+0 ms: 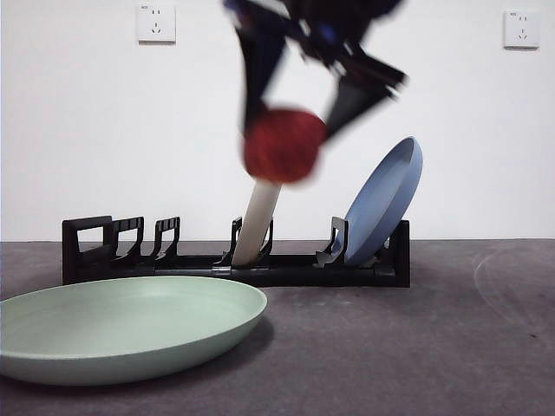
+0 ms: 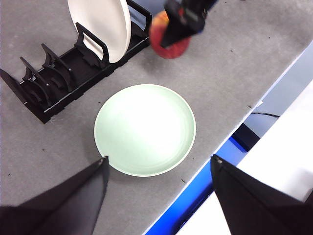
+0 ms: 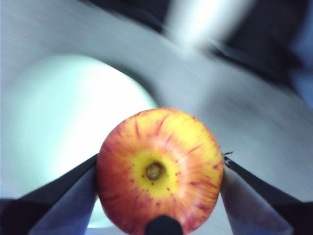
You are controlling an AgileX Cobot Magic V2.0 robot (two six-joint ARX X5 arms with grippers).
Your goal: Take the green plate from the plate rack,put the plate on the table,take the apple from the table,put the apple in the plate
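The pale green plate (image 1: 121, 325) (image 2: 145, 129) (image 3: 63, 127) lies flat on the dark grey table (image 1: 416, 347), in front of the black plate rack (image 1: 234, 256) (image 2: 73, 63). High above the rack, my right gripper (image 1: 286, 143) (image 3: 159, 171) is shut on the red apple (image 1: 284, 145) (image 3: 159, 169) (image 2: 168, 36), its yellow top facing the wrist camera. The apple hangs in the air, beyond the plate's far edge. My left gripper (image 2: 159, 164) is open and empty, high above the plate's near side.
A cream-white plate (image 1: 258, 221) (image 2: 100, 24) stands upright in the rack's middle slot. A blue plate (image 1: 386, 199) leans in the rack's right end. The table's edge (image 2: 234, 132) runs close beside the green plate.
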